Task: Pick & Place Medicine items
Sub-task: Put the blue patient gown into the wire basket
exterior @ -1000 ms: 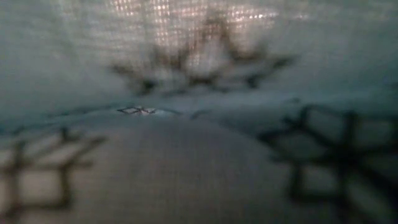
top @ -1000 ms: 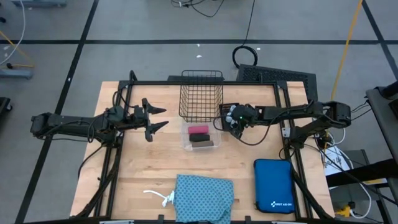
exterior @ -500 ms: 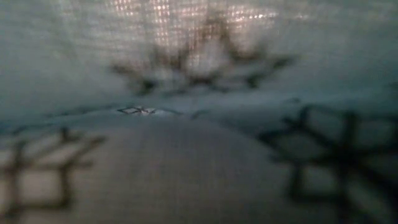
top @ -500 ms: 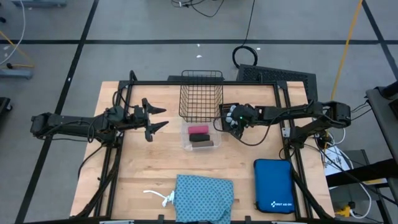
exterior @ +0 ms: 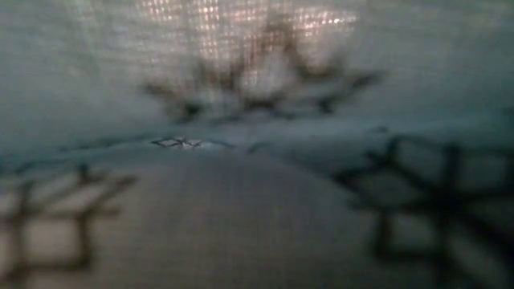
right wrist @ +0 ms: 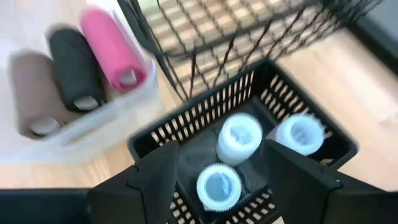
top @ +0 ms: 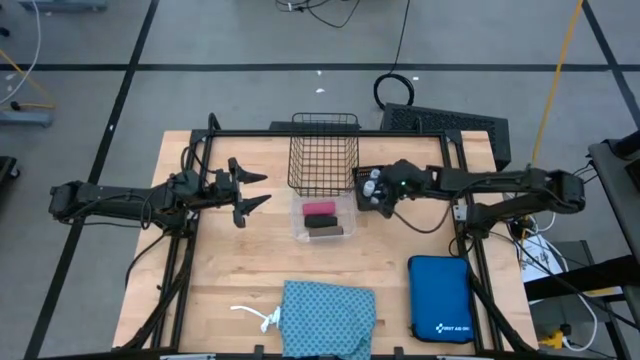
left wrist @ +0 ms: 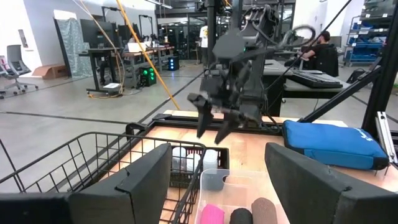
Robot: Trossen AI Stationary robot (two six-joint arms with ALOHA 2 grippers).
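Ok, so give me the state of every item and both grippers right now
Left gripper: open, empty, beside the wire basket.
Right gripper: open above the small black crate.
Three vials: upright in that crate.
Rolls: lying in the clear tray.
Teal cloth: lying at the table edge.
Blue case: zipped, flat.

Robotics laboratory or workshop: a wooden table [top: 240, 270] in a black metal frame stands on a grey concrete floor [top: 200, 40] marked with dark tape lines; beyond it are computer workstations [left wrist: 134, 56], office chairs [left wrist: 12, 59], trailing cables [top: 400, 40] and a seated person [left wrist: 323, 53].
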